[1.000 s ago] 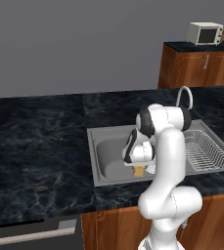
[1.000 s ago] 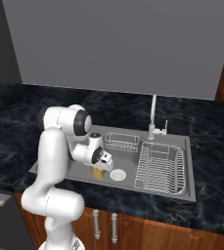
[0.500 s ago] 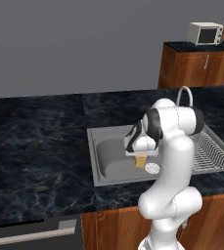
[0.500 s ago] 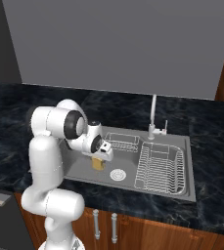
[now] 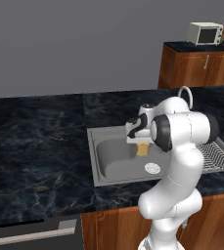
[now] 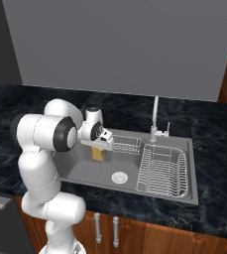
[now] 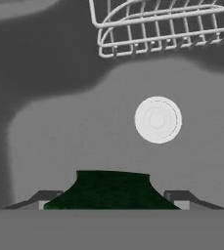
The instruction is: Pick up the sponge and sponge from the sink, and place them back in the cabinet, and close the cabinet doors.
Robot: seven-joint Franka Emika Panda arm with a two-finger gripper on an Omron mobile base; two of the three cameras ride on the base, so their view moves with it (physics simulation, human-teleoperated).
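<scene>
My gripper (image 5: 142,144) hangs over the grey steel sink (image 5: 96,161), shut on a sponge (image 5: 143,149). The sponge's yellow body shows just below the hand (image 6: 98,153), held clear above the basin floor. In the hand view its dark green face (image 7: 111,190) fills the gap between my gripper's (image 7: 111,201) two fingertips. The round white drain (image 7: 157,119) lies on the basin floor beyond it. The other sponge is hidden from view. The cabinet and its doors are out of view.
A small wire basket (image 6: 125,145) hangs at the basin's back wall and a wire draining rack (image 6: 163,168) fills the sink's right side. The faucet (image 6: 155,121) stands behind. Dark marble counter (image 5: 35,141) surrounds the sink. A wooden unit (image 5: 196,68) carries a white toaster (image 5: 205,33).
The arm has lifted the sponge up off the basin floor. Its shoulder and elbow have swung round while the hand stayed over the sink.
</scene>
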